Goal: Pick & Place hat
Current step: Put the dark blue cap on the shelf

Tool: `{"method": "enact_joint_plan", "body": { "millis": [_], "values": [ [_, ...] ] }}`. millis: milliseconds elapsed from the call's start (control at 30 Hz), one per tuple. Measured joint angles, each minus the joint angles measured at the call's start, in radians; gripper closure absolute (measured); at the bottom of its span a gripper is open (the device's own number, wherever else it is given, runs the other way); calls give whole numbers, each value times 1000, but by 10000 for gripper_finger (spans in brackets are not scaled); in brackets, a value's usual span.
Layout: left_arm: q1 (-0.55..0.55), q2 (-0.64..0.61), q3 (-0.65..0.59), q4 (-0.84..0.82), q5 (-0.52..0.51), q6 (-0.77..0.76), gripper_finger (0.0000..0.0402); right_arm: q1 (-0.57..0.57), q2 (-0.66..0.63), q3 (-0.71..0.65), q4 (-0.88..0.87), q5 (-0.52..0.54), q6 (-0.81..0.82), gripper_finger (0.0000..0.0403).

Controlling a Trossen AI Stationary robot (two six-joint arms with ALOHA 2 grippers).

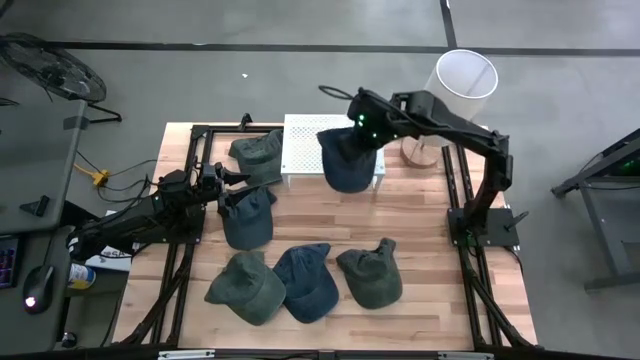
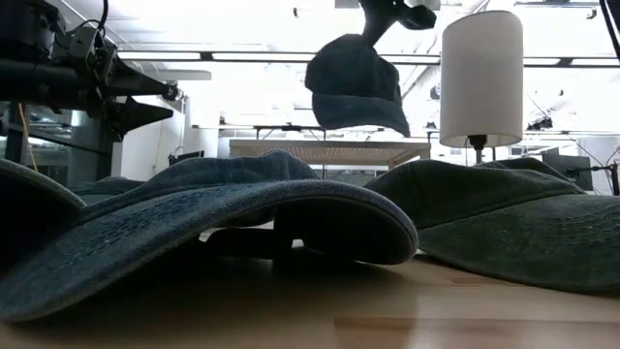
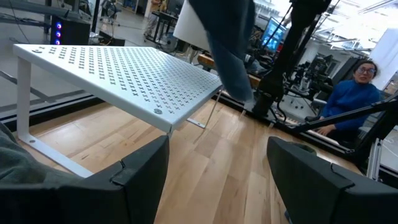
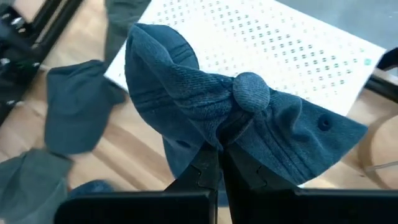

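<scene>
Right hand [image 4: 219,163], fingers pressed together, pinching the crown of a dark blue hat [image 4: 249,127] just below its top button; the hat hangs in the air above the white perforated rack [image 1: 300,145] at the far side of the tabletop [image 1: 430,260]. Left hand [image 1: 222,180], fingers spread and holding nothing, at the left side of the tabletop, pointing toward the rack. Five other hats on the tabletop: two near the left hand, three in a row at the near edge. A person in blue sits beyond the tabletop.
</scene>
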Motion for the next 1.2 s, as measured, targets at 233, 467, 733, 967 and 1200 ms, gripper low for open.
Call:
{"method": "enact_joint_plan", "body": {
  "millis": [233, 467, 733, 967, 1200],
  "values": [
    [0, 0, 0, 0, 0, 0, 134, -74, 0, 1, 17, -40, -53, 402],
    [0, 0, 0, 0, 0, 0, 134, -141, 0, 1, 16, -43, -152, 402],
    [0, 0, 0, 0, 0, 0, 134, -187, 34, -7, 7, -22, -262, 402],
    [0, 0, 0, 0, 0, 0, 134, -199, 85, -8, 50, -23, -291, 402],
    [0, 0, 0, 0, 0, 0, 134, -227, 121, -8, 56, 16, -239, 403]
  ]
}}
